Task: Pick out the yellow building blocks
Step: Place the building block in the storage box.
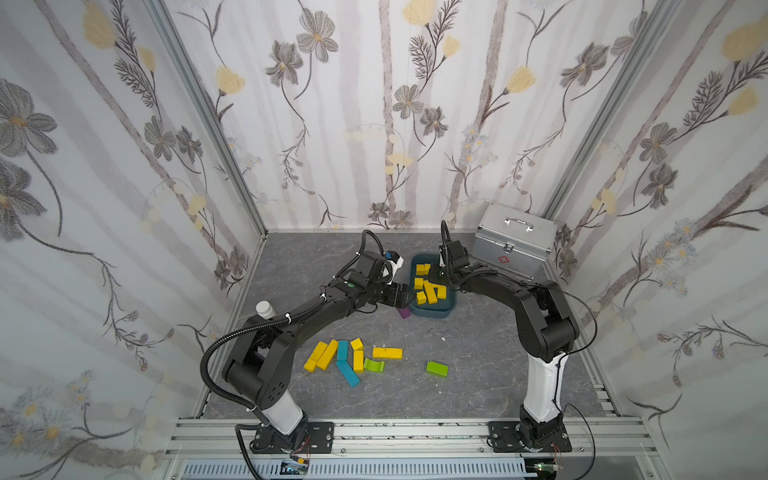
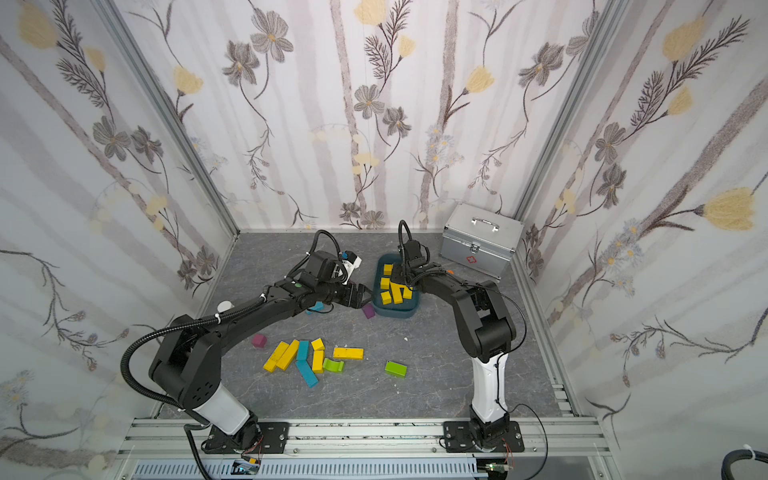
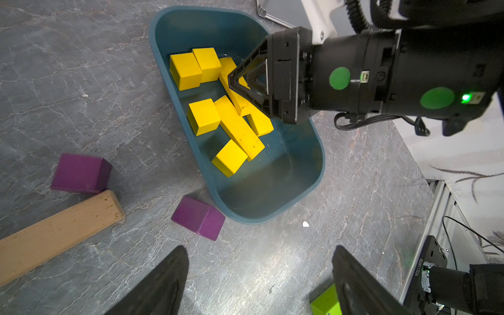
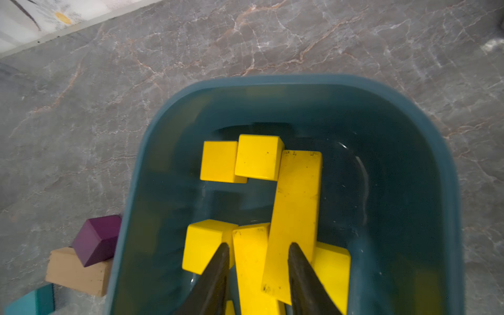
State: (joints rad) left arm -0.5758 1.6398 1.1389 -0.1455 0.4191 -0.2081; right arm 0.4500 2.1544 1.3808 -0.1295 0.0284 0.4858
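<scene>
Yellow building blocks lie in the teal bin; right pincer straddles two (grip unclear), left pincer gapes wide, empty.

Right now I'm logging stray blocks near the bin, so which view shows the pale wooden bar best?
The left wrist view: the pale wooden bar lies flat on the table, a long stretch of it in frame, one end beside a purple cube. The right wrist view catches only one end. Neither top view shows it.

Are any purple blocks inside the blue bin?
No, the bin holds only yellow blocks; the purple cubes lie outside it.
</scene>
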